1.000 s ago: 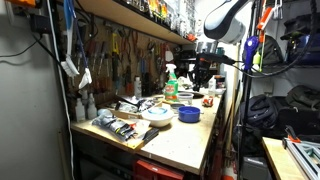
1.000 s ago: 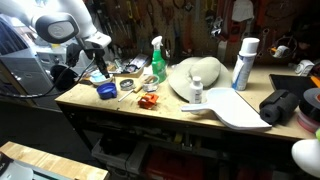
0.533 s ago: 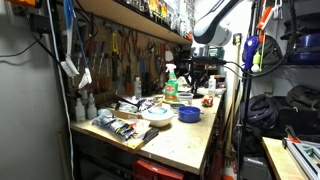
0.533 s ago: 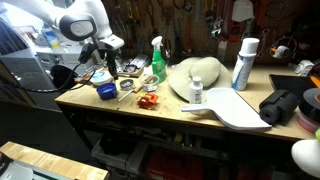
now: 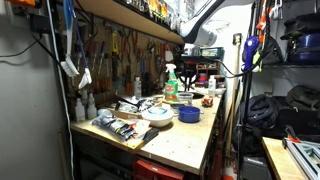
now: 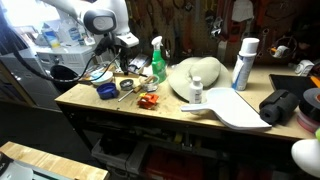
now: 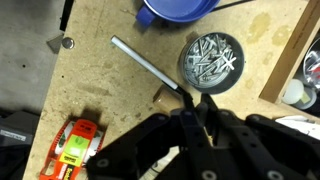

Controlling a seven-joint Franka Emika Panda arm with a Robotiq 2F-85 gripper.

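Observation:
My gripper hangs shut on a thin object above the wooden bench; it also shows in both exterior views. In the wrist view, just beyond the fingertips, lie a grey metal rod, a small brown block and a round tin of screws. A blue bowl sits past them and shows in both exterior views. An orange and red object lies to the side on the bench.
A green spray bottle stands close beside the arm. A white hat-like shape, a spray can and a white tray lie further along. A white bowl and tools sit near the tool wall.
The arm has swung along the bench toward the green spray bottle, from beyond the blue bowl to above the screw tin. The gripper stayed shut on the thin object.

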